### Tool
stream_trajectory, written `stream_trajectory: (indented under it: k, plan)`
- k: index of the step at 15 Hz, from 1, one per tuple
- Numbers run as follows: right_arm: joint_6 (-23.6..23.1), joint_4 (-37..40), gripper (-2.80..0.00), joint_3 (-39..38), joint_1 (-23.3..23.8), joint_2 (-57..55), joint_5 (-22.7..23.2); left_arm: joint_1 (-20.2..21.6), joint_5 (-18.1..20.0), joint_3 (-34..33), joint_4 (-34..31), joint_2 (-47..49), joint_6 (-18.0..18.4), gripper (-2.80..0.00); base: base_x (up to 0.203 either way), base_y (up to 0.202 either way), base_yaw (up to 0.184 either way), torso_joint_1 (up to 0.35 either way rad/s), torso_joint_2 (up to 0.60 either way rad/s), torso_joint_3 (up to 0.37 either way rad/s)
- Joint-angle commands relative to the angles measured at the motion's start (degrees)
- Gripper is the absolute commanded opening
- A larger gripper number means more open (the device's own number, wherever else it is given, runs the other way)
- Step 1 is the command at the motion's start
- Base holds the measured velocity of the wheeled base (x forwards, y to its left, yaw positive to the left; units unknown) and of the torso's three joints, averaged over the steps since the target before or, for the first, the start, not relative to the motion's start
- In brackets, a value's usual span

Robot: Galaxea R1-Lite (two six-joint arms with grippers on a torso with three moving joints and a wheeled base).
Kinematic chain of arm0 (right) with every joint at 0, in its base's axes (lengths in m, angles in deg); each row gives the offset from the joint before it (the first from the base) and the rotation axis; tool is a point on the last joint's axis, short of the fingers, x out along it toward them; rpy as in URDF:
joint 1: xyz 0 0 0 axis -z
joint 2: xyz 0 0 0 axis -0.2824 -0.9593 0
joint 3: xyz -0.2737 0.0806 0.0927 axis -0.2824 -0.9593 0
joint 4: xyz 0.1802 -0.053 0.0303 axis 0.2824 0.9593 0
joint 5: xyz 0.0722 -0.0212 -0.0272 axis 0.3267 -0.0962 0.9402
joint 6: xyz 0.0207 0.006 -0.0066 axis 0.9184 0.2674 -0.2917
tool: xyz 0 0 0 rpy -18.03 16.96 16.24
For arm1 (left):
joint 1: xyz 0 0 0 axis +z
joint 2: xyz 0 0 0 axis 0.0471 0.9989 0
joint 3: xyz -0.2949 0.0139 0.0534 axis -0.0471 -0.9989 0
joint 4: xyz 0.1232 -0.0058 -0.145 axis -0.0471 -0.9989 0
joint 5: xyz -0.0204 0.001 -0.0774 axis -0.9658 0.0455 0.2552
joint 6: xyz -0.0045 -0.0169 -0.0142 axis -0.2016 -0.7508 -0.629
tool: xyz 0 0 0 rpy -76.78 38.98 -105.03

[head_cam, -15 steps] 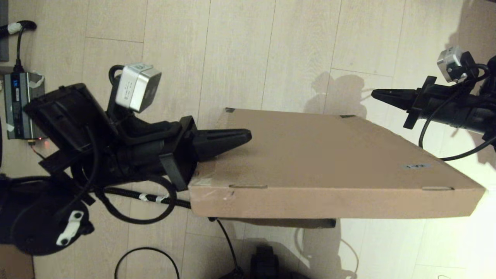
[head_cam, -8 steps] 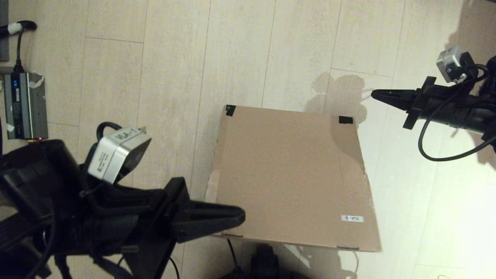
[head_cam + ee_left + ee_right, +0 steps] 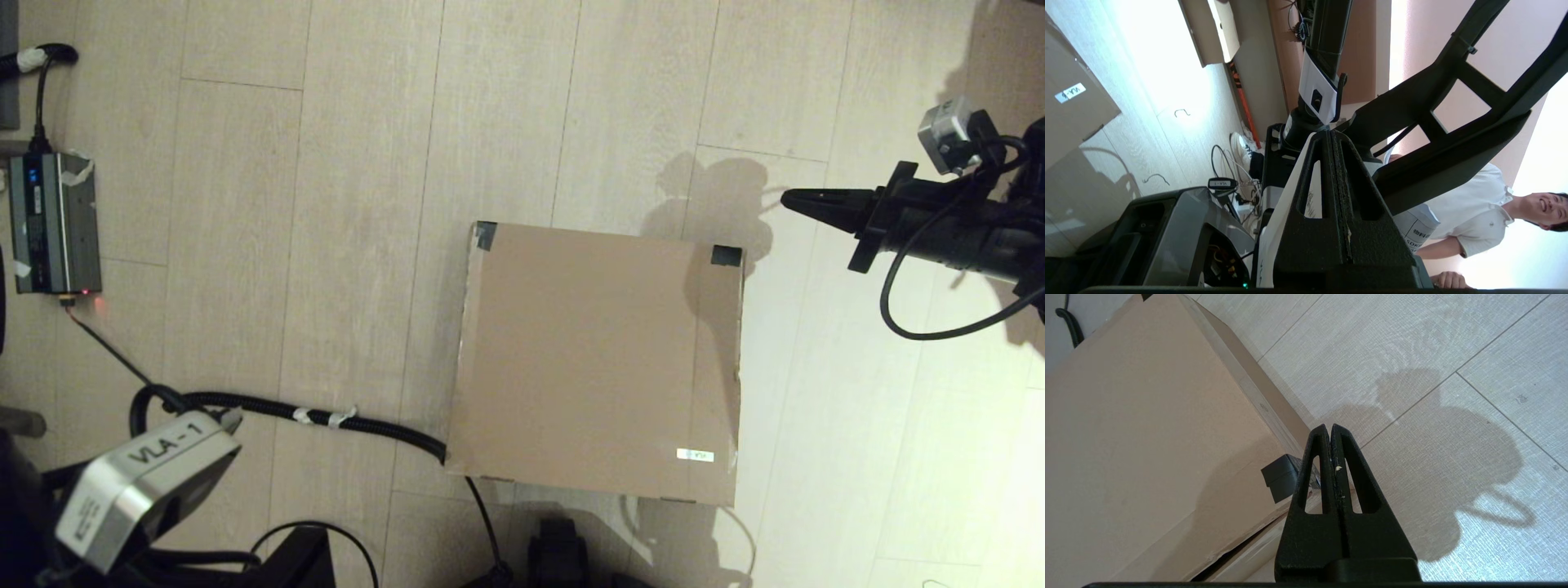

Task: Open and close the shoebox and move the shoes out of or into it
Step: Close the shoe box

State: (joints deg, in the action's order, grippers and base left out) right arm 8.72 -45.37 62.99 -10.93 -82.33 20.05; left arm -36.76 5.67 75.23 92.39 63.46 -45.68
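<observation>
The brown shoebox [image 3: 596, 359] lies on the floor with its lid down, black tape [image 3: 485, 235] on its two far corners and a small white label [image 3: 695, 455] near the front right. The shoes are hidden. My right gripper [image 3: 788, 198] hangs shut and empty above the floor, just right of the box's far right corner; the right wrist view shows its tips [image 3: 1329, 426] beside the taped corner [image 3: 1280, 475], with a thin dark gap under the lid's edge. My left gripper [image 3: 1332, 132] is shut and empty, drawn back to the near left, away from the shoebox [image 3: 1069, 102].
A grey power unit [image 3: 53, 220] sits at the far left, and a black corrugated cable [image 3: 326, 416] runs across the floor to the box's near left corner. A person in a white shirt [image 3: 1474, 204] and a smaller carton [image 3: 1216, 28] show in the left wrist view.
The lid has dropped from raised to flat on the box. My left arm pulled back from the lid to the near left, its gripper leaving the head view. The right arm stayed still.
</observation>
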Motion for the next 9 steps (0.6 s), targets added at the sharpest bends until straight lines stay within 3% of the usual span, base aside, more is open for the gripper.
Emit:
stream_trajectory:
  k: [1, 9]
  plan:
    - [-0.14, -0.25, -2.8, -0.07, -0.02, 0.09, 0.31, -0.09, 0.28, 0.35, 0.32, -0.4, -0.06, -2.8, 0.0, 0.0, 0.0, 0.0, 0.0, 0.0]
    - [-0.14, -0.27, -2.8, -0.6, -0.11, 0.75, 0.31, -0.09, -0.16, 0.79, 0.32, -0.4, -0.06, -2.8, 0.0, 0.0, 0.0, 0.0, 0.0, 0.0]
